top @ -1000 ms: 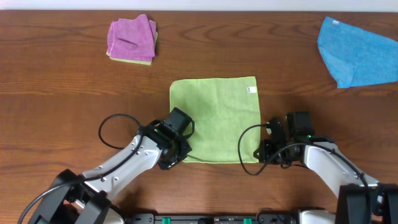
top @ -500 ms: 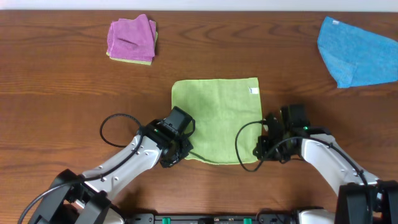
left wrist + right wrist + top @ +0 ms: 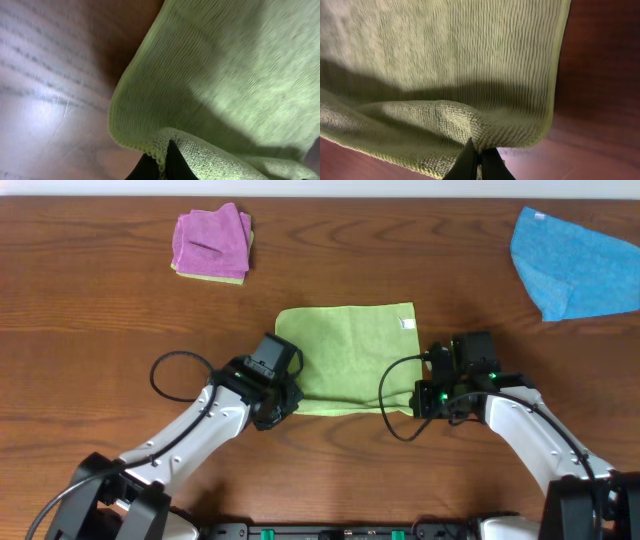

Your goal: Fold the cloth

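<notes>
The lime-green cloth (image 3: 348, 355) lies in the middle of the wooden table, its near edge lifted and curling toward the far side; a small white tag (image 3: 406, 324) shows at its far right corner. My left gripper (image 3: 281, 402) is shut on the cloth's near left corner, and in the left wrist view the cloth's hem (image 3: 150, 145) is pinched between the dark fingertips (image 3: 174, 161). On the other side my right gripper (image 3: 420, 402) is shut on the near right corner; the right wrist view shows the cloth (image 3: 445, 70) folding over from the closed fingertips (image 3: 468, 161).
A pink-purple folded cloth (image 3: 211, 242) rests at the far left. At the far right lies a bright blue cloth (image 3: 572, 262). Black cables loop beside each arm, one cable (image 3: 170, 375) left of the cloth and another cable (image 3: 392, 405) at its right edge.
Both grippers have moved away from the near edge with the cloth's near corners, so the visible cloth has grown shorter from front to back and its near edge now curls up.
</notes>
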Robot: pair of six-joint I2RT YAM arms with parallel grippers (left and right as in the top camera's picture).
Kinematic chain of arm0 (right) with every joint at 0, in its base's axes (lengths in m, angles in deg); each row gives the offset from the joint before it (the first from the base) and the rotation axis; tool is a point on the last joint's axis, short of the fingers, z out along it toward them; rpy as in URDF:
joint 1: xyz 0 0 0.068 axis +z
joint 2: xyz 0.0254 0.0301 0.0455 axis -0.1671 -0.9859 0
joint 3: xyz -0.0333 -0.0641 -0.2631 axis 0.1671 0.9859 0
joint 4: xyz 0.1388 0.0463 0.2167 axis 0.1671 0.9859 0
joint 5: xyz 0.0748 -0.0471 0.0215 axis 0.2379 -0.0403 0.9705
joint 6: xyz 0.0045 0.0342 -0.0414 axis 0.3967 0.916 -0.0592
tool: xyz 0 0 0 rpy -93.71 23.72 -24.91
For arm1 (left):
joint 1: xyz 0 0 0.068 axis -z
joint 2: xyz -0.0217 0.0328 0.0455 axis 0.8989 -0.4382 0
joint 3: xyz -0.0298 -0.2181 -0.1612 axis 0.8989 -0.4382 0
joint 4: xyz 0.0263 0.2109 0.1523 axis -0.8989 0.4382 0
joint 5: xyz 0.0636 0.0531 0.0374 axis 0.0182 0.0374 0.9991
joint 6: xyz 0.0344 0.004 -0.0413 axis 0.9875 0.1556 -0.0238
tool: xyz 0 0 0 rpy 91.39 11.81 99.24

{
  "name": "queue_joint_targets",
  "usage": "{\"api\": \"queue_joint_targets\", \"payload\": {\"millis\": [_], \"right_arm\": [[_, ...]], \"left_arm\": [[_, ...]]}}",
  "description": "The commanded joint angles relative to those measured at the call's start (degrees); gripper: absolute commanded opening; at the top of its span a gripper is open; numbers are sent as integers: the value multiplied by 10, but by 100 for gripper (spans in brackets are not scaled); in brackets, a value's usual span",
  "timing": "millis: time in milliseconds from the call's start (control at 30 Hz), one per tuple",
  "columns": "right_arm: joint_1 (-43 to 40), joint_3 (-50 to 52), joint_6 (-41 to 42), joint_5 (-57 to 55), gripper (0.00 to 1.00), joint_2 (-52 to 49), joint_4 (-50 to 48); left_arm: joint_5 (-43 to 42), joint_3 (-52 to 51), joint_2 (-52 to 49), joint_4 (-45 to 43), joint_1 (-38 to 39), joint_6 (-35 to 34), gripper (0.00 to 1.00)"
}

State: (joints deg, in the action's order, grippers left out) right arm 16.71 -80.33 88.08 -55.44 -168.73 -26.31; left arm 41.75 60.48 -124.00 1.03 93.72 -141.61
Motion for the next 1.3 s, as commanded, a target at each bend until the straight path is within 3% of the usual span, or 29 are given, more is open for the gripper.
{"api": "queue_joint_targets", "payload": {"millis": [0, 133, 233, 267, 500, 733, 933, 1000, 1267], "right_arm": [[5, -8, 4, -15, 2, -2, -9], [5, -8, 4, -30, 7, -2, -38], [5, -8, 4, -30, 94, -2, -50], [5, -8, 4, -30, 99, -2, -48], [5, -8, 29, -29, 99, -2, 11], [5, -8, 69, -2, 90, -2, 57], [8, -2, 70, -4, 72, -2, 63], [13, 5, 76, -4, 62, -2, 61], [34, 36, 75, -4, 60, -2, 54]], "left_arm": [[15, 13, -1, -3, -10, 13, 6], [19, 13, -1, -10, -10, 13, 6], [23, 13, -1, -20, -10, 13, 6], [25, 13, -1, -21, -10, 13, 6], [33, 13, -1, -21, -10, 13, 6], [47, 13, -1, -21, -10, 13, 6], [47, 13, -1, -21, -10, 13, 6], [47, 13, -1, -21, -10, 12, 6], [47, 13, -1, -20, -10, 13, 6]]}}
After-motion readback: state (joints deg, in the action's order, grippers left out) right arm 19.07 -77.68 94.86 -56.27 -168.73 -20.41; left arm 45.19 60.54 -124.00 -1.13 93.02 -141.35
